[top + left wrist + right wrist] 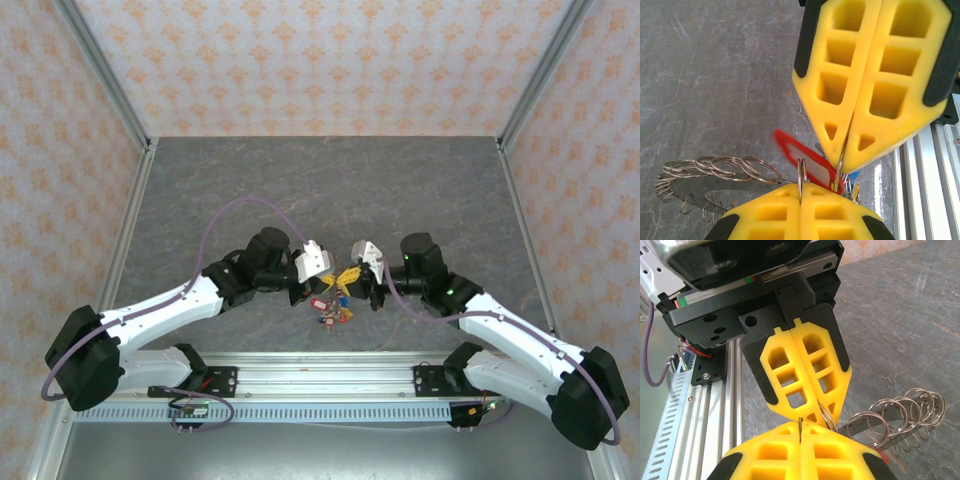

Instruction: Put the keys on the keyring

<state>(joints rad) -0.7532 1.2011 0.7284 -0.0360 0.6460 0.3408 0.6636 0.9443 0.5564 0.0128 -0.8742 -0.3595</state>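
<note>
Pinching keyring [333, 310]: L pincer [800, 192], R pincer [841, 167]

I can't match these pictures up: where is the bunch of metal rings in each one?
Top external: bunch of metal rings, tiny, dead centre.
Left wrist: rings at lower left.
Right wrist: rings at lower right.
Shared landmark: the metal rail along the table's edge.

Left gripper [800, 198], right gripper [844, 161] meet tip-to-tip; table [320, 180] beyond open.
</note>
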